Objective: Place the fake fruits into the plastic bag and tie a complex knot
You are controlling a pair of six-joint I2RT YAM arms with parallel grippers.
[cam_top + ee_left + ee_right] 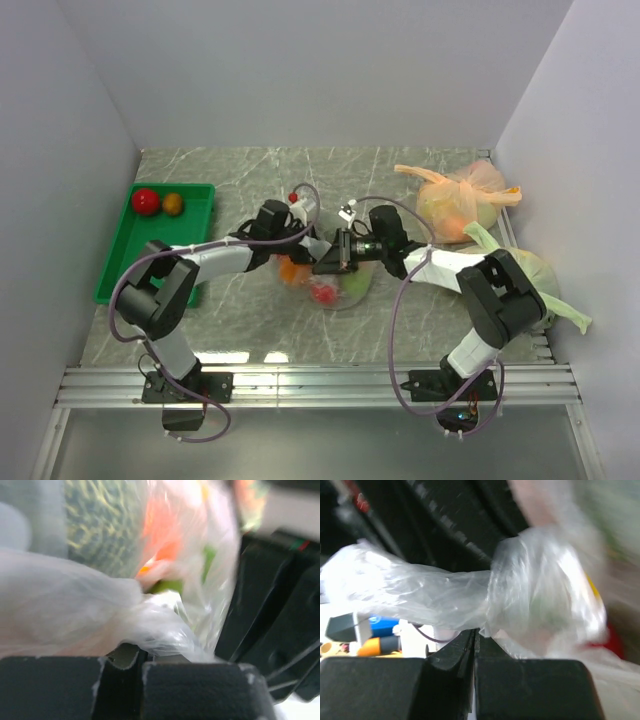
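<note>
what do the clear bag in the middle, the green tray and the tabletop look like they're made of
Bag: thin clear plastic film, glossy; it crinkles and twists into a rope.
Tray: probably rigid plastic, with an even green colour and a moulded raised rim.
Tabletop: grey-green marble look with white veins; it could be real stone or printed laminate, cannot tell.

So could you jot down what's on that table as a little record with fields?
bag: clear, mid-table, between the arms
fruit: red, orange and green pieces inside bag
left gripper: shut on bag
right gripper: shut on bag, by its twisted neck
tray: green, left side, holds red ball and orange ball
orange bag, green bag: right side, filled
</note>
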